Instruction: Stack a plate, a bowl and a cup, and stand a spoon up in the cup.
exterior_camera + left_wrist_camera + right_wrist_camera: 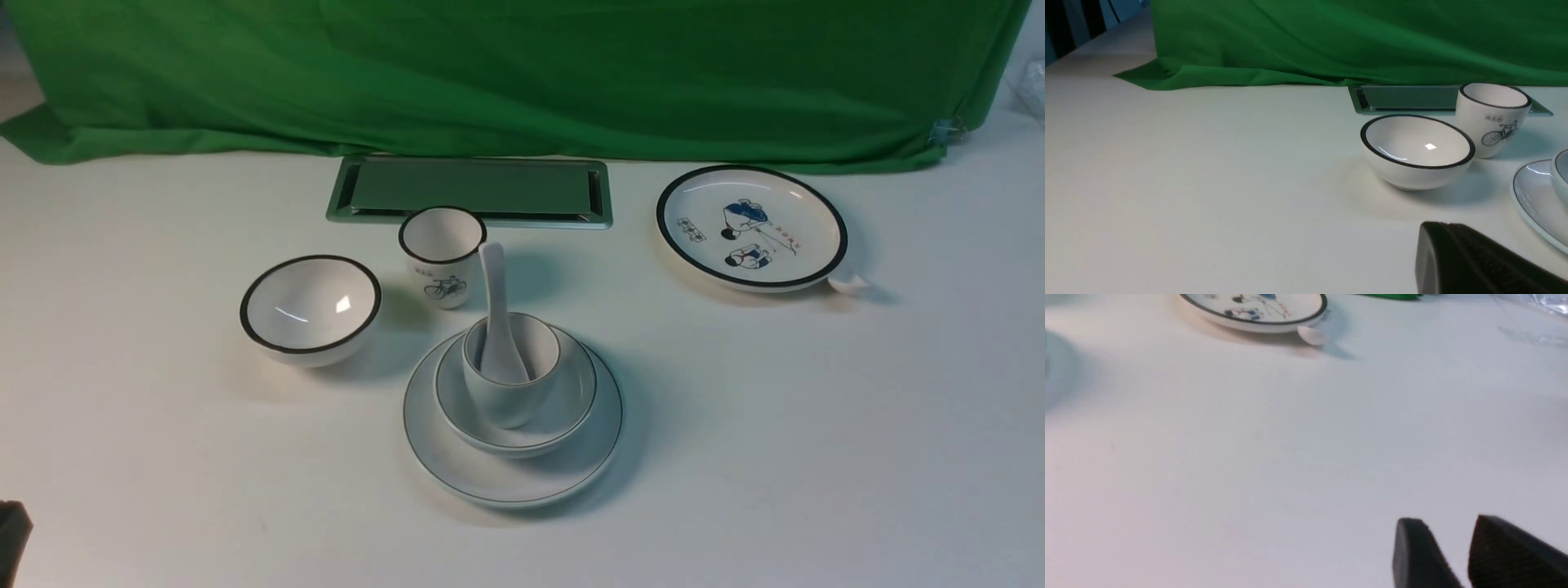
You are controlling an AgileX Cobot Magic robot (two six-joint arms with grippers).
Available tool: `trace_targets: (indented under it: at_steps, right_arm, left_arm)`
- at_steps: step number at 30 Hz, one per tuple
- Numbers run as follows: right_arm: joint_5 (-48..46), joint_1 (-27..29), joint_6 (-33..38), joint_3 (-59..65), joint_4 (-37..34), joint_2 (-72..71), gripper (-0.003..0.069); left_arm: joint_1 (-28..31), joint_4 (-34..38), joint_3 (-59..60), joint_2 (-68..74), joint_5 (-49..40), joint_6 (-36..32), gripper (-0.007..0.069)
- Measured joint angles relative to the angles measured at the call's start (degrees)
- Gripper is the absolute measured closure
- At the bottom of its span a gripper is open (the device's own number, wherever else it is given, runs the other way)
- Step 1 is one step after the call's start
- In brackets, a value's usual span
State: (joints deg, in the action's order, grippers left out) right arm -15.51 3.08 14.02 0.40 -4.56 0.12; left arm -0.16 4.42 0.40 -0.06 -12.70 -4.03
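The plain plate (490, 478) lies at the table's middle front. The thin-rimmed bowl (563, 408) sits on it, and the small white cup (510, 400) stands in the bowl. The white spoon (495, 302) stands in the cup, scoop down, handle leaning toward the back. The plate's edge also shows in the left wrist view (1531, 200). My left gripper (1447, 226) is shut and empty, low at the front left, apart from the stack. My right gripper (1447, 524) has its jaws a little apart, empty, over bare table; it is out of the front view.
A black-rimmed bowl (310, 309) and a bicycle cup (442, 253) stand left of and behind the stack. A cartoon plate (751, 226) lies at the back right with a small white piece (847, 283) beside it. A metal tray (469, 189) and green cloth (522, 73) line the back.
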Motion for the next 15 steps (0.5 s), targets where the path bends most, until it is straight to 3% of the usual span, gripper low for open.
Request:
trace_targets:
  at_steps: [5,15]
  right_arm:
    - [0.0,-2.7,-0.7,0.0,0.0,0.0,0.0421]
    - [0.1,-2.8,-1.0,0.0,0.0,-0.1,0.0421]
  left_arm:
    - [0.0,0.0,0.0,0.0,0.0,0.0,0.0622]
    - [0.0,0.0,0.0,0.0,0.0,0.0,0.0622]
